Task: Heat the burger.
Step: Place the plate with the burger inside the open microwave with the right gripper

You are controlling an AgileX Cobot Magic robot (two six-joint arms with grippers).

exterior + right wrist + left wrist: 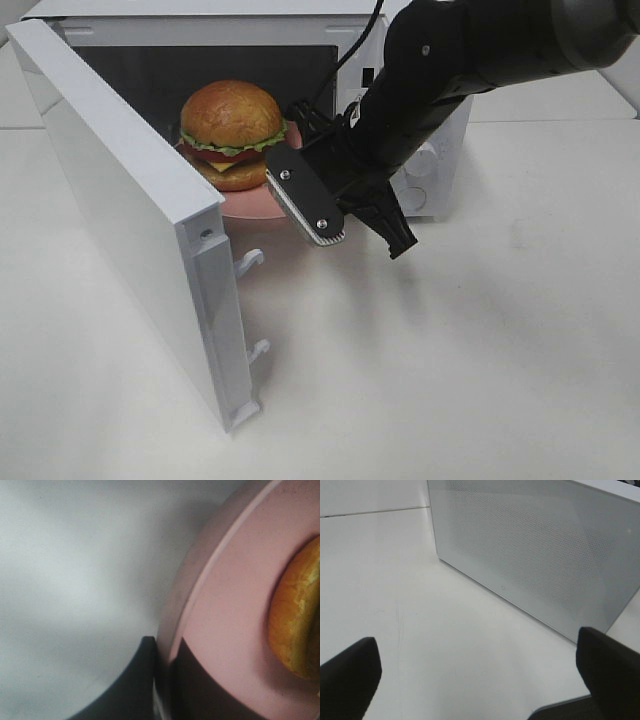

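The right gripper (164,652) pinches the rim of a pink plate (225,630), with one dark finger on each side of the edge. The burger (232,130) sits upright on that plate, in front of the open microwave (430,190). Its brown bun is on top, with lettuce and red and yellow layers below. The black right arm slants down from the upper right to the microwave's mouth. The microwave's white door (110,180) swings out toward the camera on the left, showing two latch hooks on its edge.

The left gripper (479,670) hangs low over the table (480,350), spread wide and holding nothing. It faces the door's dotted outer panel.

The table is plain matte white, with soft shadows under the arm and door. A thin dark seam crosses it beyond the microwave. Little of the room beyond shows.
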